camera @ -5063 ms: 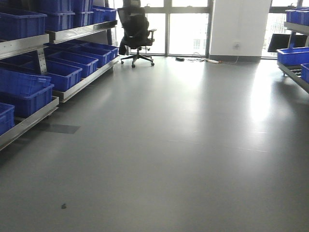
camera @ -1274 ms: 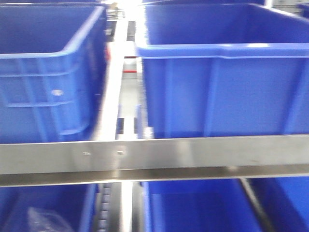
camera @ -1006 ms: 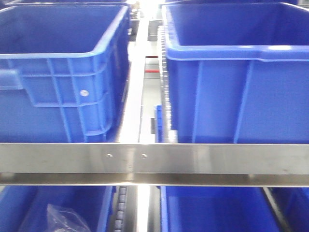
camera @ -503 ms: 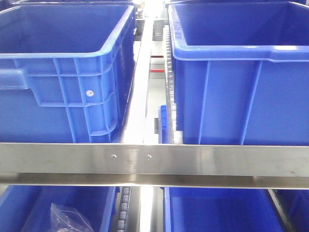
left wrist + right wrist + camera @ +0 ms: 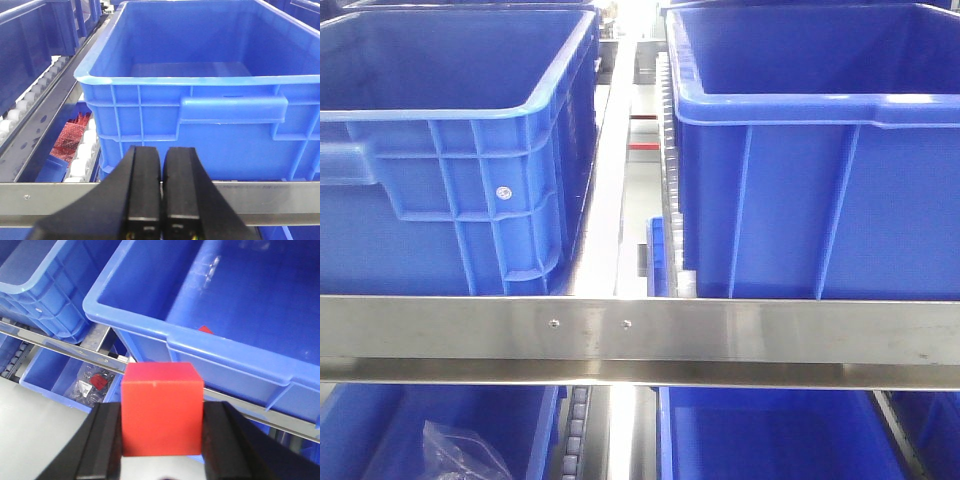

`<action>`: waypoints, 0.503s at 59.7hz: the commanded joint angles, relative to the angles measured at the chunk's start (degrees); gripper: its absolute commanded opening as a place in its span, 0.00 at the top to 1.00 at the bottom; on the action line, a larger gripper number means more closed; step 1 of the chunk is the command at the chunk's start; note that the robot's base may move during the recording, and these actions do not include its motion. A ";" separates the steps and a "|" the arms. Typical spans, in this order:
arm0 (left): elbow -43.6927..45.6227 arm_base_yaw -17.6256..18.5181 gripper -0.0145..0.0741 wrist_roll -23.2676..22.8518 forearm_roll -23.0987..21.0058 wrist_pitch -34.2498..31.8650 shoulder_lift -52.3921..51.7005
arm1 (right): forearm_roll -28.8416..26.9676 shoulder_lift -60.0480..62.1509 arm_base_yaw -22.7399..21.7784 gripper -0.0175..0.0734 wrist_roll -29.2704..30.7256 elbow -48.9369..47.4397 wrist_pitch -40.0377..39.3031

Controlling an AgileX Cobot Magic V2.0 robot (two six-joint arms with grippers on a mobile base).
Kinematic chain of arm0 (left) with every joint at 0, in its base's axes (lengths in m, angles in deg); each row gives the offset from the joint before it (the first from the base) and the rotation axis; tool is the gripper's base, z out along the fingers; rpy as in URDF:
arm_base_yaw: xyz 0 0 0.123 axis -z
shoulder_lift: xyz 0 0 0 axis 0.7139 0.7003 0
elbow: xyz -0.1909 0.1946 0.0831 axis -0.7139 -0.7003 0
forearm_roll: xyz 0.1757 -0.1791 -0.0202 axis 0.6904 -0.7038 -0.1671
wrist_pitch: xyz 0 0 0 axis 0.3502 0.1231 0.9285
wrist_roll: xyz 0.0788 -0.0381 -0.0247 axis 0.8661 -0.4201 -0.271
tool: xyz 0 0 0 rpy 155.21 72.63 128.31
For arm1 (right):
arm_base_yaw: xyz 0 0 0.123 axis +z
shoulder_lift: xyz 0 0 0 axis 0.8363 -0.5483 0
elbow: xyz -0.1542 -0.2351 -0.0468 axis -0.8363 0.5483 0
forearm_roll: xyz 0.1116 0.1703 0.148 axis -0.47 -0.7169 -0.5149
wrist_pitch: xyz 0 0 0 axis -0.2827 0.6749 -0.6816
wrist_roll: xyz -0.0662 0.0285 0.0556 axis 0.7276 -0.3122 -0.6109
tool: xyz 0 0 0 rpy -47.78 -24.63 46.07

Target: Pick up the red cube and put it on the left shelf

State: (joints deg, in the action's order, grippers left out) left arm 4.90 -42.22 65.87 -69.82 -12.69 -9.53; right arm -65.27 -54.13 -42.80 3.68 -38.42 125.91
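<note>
Facing the steel rail (image 5: pixel 740 330) from the front, I see a left crate (image 5: pixel 450 200) and a right crate (image 5: pixel 800 200), but neither gripper. At the left wrist, my left gripper (image 5: pixel 161 165) is pressed together and empty, with a blue bin (image 5: pixel 200 115) just ahead. At the right wrist, my right gripper (image 5: pixel 162 412) clamps the red cube (image 5: pixel 161 395) by opposite sides for carrying. The cube sits square, flat face up, and has no long axis. An open tub (image 5: pixel 225 360) lies ahead.

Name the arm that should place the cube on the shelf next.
Right. The right gripper grips the red cube, with a blue bin just ahead; the left gripper is shut and empty.
</note>
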 commanded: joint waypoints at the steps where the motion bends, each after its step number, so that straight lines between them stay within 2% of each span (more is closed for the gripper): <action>1: -1.32 0.37 0.72 -0.05 -0.17 -5.03 -0.92 | -0.86 -0.05 -0.01 0.75 0.45 -1.42 -4.10; 30: -1.32 0.37 0.72 -0.05 -0.17 -5.03 -0.92 | -0.86 -0.05 -0.01 0.75 0.45 -1.42 -4.10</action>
State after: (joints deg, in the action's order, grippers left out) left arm 4.90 -42.22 65.87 -69.82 -12.69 -9.53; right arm -65.27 -54.13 -42.80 3.68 -38.42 125.91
